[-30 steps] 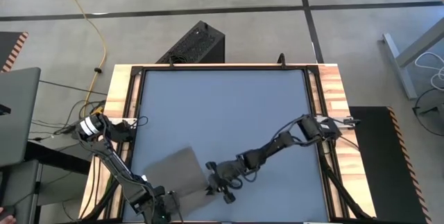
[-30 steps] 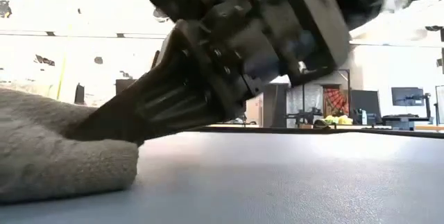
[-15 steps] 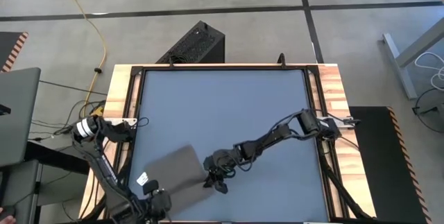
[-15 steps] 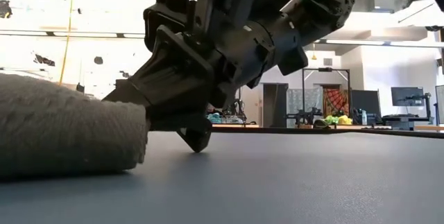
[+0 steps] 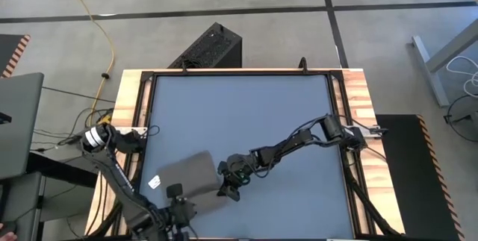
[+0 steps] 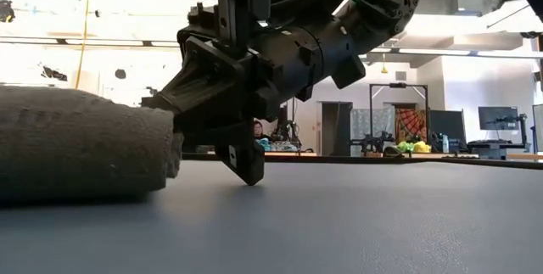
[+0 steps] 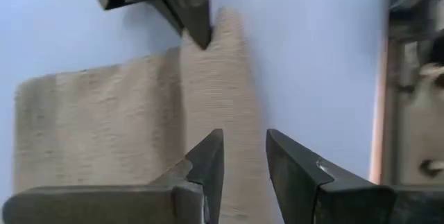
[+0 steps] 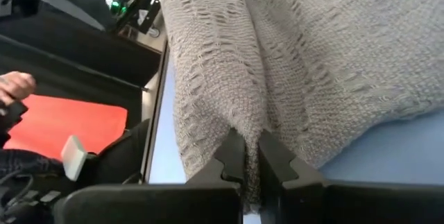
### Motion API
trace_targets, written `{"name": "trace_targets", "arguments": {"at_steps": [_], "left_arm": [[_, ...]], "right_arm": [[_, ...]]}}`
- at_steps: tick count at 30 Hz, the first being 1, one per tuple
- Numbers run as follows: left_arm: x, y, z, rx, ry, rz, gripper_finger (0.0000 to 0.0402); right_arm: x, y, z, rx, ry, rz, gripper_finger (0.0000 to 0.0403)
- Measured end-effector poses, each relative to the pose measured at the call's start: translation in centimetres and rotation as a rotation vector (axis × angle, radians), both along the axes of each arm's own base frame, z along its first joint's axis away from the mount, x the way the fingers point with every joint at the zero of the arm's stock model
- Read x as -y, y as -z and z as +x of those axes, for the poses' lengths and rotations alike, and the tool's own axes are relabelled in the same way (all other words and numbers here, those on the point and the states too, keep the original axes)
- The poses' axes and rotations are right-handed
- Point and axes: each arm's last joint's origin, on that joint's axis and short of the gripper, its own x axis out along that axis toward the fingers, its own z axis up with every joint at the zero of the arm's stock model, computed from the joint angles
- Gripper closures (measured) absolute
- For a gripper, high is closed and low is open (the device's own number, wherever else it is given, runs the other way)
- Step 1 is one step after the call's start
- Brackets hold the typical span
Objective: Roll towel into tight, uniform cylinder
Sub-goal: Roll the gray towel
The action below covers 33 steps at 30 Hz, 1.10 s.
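Observation:
The taupe towel (image 5: 190,174) lies on the blue-grey table mat near the front left. One side is rolled up (image 7: 216,92) and the rest lies flat (image 7: 97,127). In the low view the roll's end (image 6: 81,147) rests on the mat. My right gripper (image 5: 226,187) is at the towel's right end, shut on it. My left gripper (image 7: 243,158) is open above the rolled part at the towel's near side (image 5: 179,198). My right gripper pinches the towel at the end of its rolled part (image 8: 239,123), with cloth showing between the two nearly closed fingers. The fingers come slanting down from the table's right (image 6: 182,117). The towel rests on the mat. My left gripper does not touch the towel.
A wooden frame (image 5: 351,107) with black rails borders the mat. Bare mat (image 5: 246,114) stretches far and right of the towel. A person's hand (image 8: 14,85) shows beyond the table's left edge. A yellow cable (image 5: 104,39) and a black box (image 5: 209,47) lie on the floor.
My left gripper has come from the table's near edge up to the towel's near side. My right gripper has shifted a little toward the far left along the towel's right end and tipped up. The towel's end has changed from a loose fold to a rounder roll.

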Motion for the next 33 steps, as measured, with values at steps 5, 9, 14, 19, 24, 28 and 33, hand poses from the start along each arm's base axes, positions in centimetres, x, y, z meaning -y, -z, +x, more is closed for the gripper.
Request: {"name": "trace_targets", "arguments": {"at_steps": [5,9,14,19,24,28,33], "left_arm": [[-1.3,0.1,1.5,-0.058,0.023,0.041,0.0276],[-1.8,0.1,2.2,-0.088,0.031,0.023,0.0239],[-1.8,0.3,2.3,-0.096,0.023,0.018,0.0191],[-1.6,2.4,3.0,-0.149,0.012,0.048,0.0164],[-1.9,3.6,3.6,-0.202,-0.047,0.016,0.016],[-2.5,3.7,3.8,-0.235,-0.11,-0.011,0.0169],[-3.0,3.8,4.0,-0.288,-0.127,-0.033,0.0231]], "right_arm": [[0.0,0.1,-0.1,-0.023,0.017,0.012,0.0374],[0.3,0.1,0.0,-0.024,0.026,0.014,0.0374],[0.5,0.1,0.1,-0.016,0.033,0.021,0.0373],[0.6,0.1,0.1,-0.016,0.034,0.022,0.0373],[0.6,0.1,0.1,-0.02,0.054,0.025,0.0373],[0.6,0.1,0.1,-0.02,0.06,0.027,0.0373],[0.5,0.0,0.2,-0.008,0.059,0.029,0.0355]]}}
